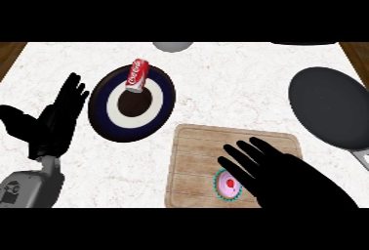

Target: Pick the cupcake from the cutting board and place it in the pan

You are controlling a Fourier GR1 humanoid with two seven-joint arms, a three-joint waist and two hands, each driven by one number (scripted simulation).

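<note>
A cupcake [228,185] with pink icing, a red dot on top and a teal wrapper sits on the wooden cutting board [198,146], near its front edge. My right hand [288,173] hovers over the board, fingers straight and spread, and covers the cupcake's right side. The dark pan [331,107] lies at the right of the counter, its handle pointing toward the lower right. My left hand [54,122] stays open at the far left, fingers up, holding nothing.
A dark plate with a white ring [108,105] lies left of the board, with a red soda can [137,75] lying on it. A grey round object [173,46] shows at the counter's back edge. Wooden borders run along the counter's left and right sides.
</note>
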